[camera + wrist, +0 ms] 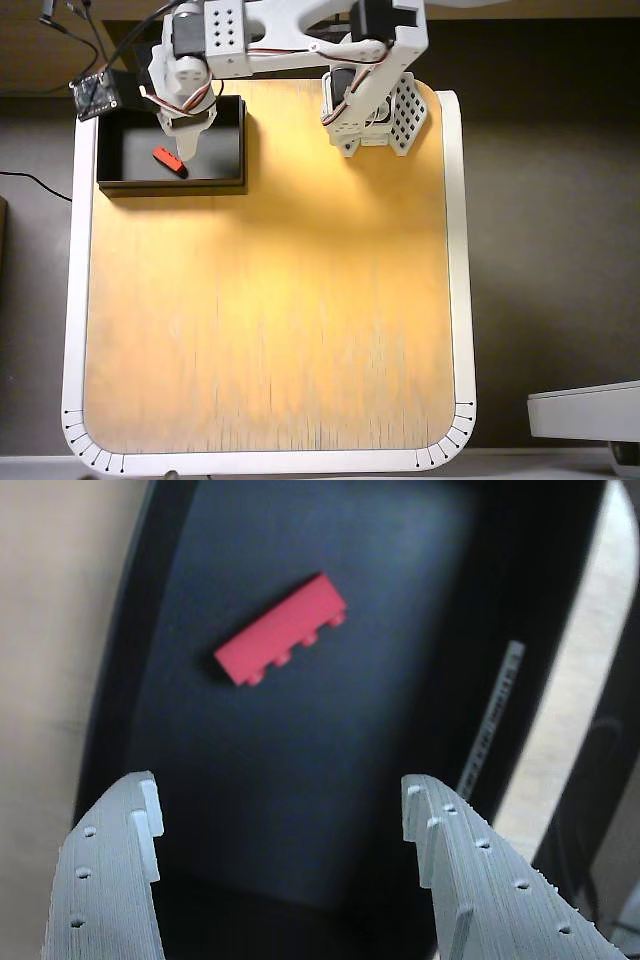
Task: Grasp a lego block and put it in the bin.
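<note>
The red lego block (282, 630) lies on the dark floor of the black bin (400, 630), tilted diagonally; in the overhead view the block (168, 159) lies in the middle of the bin (120, 183) at the table's top left. My gripper (280, 810) hovers above the bin, open and empty, its two white fingers (115, 880) spread apart with the block beyond them. In the overhead view the gripper (188, 143) is over the bin, just right of the block. A white label strip (492, 718) runs along the bin's right rim.
The arm's base (375, 110) stands at the table's top edge, right of the bin. A small circuit board (93, 94) with cables is mounted on the gripper, over the bin's top left corner. The wooden tabletop (270, 300) has a white border.
</note>
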Tool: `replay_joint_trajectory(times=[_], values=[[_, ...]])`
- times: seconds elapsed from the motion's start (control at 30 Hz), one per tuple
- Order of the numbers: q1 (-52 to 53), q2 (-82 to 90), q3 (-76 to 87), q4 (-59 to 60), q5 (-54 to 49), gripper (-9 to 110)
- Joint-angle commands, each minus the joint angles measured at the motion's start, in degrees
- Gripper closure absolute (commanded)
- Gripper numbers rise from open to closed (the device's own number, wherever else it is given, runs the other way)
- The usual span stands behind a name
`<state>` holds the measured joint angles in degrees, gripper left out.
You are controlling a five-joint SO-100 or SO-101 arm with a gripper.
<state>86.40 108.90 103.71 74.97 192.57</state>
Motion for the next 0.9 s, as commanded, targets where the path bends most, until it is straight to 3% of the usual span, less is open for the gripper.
replay_joint_trajectory(times=[0.0,0.3,0.43,0.87], values=[[0.2,10.3,-7.6,1.8,-0.7,83],[-11.0,18.0,-7.6,-0.9,-10.0,100],[-18.2,20.2,-7.6,-1.5,-11.3,101],[-57.9,20.3,-7.5,-8.0,-18.2,101]])
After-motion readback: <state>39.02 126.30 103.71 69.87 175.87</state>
